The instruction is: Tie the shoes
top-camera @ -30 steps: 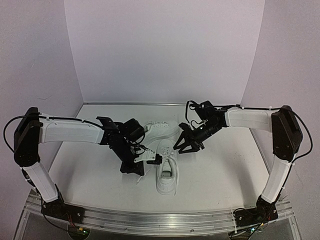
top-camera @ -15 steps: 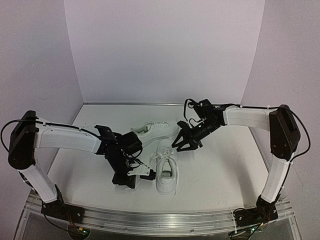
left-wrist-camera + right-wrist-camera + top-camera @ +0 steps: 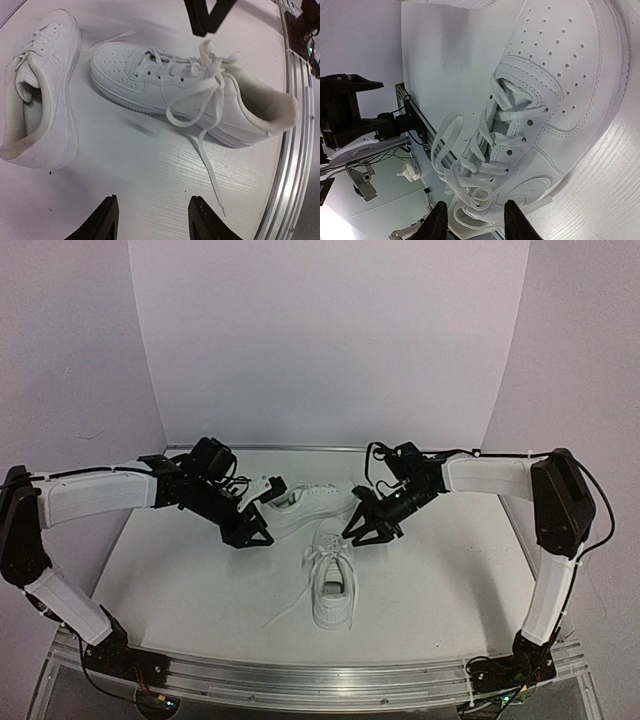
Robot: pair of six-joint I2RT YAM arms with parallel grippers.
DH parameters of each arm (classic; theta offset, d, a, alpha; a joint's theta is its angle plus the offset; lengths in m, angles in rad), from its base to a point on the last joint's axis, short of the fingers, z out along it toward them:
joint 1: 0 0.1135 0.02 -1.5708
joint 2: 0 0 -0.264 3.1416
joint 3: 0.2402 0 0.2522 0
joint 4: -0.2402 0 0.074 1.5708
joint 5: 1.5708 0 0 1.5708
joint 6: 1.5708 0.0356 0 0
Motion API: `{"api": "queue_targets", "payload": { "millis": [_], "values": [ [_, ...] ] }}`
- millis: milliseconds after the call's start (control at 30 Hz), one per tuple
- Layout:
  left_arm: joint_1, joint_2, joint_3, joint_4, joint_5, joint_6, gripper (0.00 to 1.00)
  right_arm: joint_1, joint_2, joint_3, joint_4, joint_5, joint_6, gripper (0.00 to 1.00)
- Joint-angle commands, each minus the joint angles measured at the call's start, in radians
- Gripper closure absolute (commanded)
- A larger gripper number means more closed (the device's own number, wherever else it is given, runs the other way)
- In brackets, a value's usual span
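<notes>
We see the near shoe and the far shoe in smooth white leather-look material with a soft sheen, the near toe punched with small holes. Their soles look like matt rubber with a finely ribbed edge. The laces are flat woven cloth, and the near shoe's collar lining looks like nubbly fabric. The table is matt white with a faint wood grain. Along its edge we see a rail of brushed metal. The left gripper has fingers of matt black plastic.
</notes>
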Motion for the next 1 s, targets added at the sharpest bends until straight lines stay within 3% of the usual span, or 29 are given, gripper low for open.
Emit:
{"api": "queue_targets", "payload": {
  "millis": [0, 333, 700, 867, 967],
  "values": [
    [0.031, 0.087, 0.075, 0.159, 0.118, -0.094, 0.49, 0.007, 0.026, 0.040, -0.007, -0.009, -0.009, 0.64],
    [0.030, 0.285, 0.189, 0.192, 0.227, -0.054, 0.42, 0.010, 0.064, 0.063, -0.009, -0.018, -0.003, 0.64],
    [0.016, 0.355, 0.221, 0.186, 0.247, -0.038, 0.41, 0.035, 0.113, 0.089, -0.034, -0.040, -0.026, 0.68],
    [0.001, 0.373, 0.223, 0.177, 0.252, -0.033, 0.40, 0.038, 0.093, 0.080, -0.049, -0.061, -0.042, 0.76],
    [-0.001, 0.378, 0.221, 0.185, 0.256, -0.039, 0.40, 0.038, 0.072, 0.077, -0.058, -0.066, -0.049, 0.87]
  ]
}}
